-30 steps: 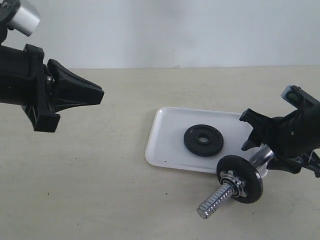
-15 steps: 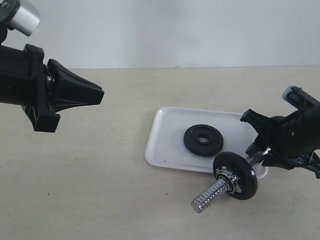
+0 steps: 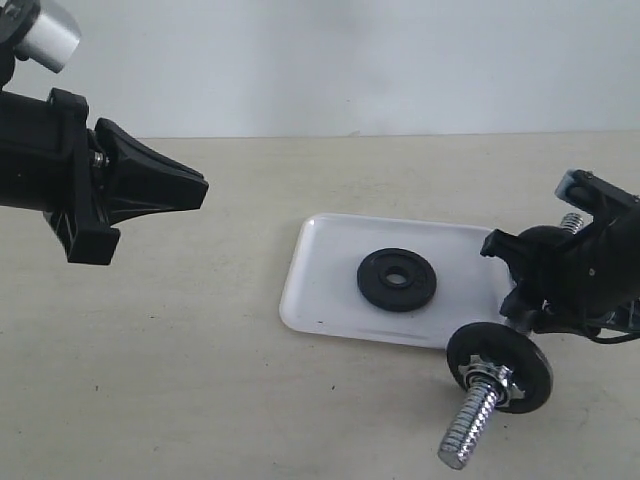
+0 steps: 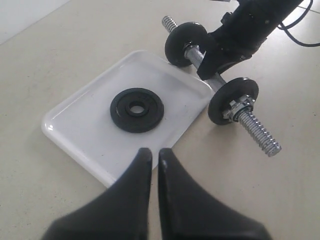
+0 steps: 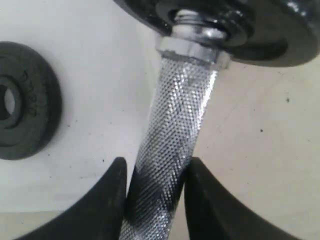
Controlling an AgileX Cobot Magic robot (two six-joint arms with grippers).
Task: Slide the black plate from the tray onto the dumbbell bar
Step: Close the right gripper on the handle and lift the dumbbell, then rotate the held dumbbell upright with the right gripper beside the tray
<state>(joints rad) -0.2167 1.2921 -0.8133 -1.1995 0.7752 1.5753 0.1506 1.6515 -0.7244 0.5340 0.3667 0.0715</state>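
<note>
Step in hand: securing the bar. My right gripper [image 5: 156, 167] is clamped on the knurled middle of the dumbbell bar [image 5: 175, 115], between its two larger black discs [image 4: 234, 100], at a corner of the tray; the nearer threaded end points away from the tray

Item sought: black plate [image 3: 397, 280], flat, near the middle of the white tray [image 3: 320, 270], untouched

My left gripper [image 4: 151, 155]: fingers together, empty, hovering well apart from the tray

Next, by my reckoning: left fingers part and drop to the plate, while I swing a threaded end toward it

Obstacles: plate lies flush, with little edge to pinch; low tray rim; steel nut [image 3: 490, 377] and disc limit the free thread

Else: bare beige table [image 3: 200, 350]
</note>
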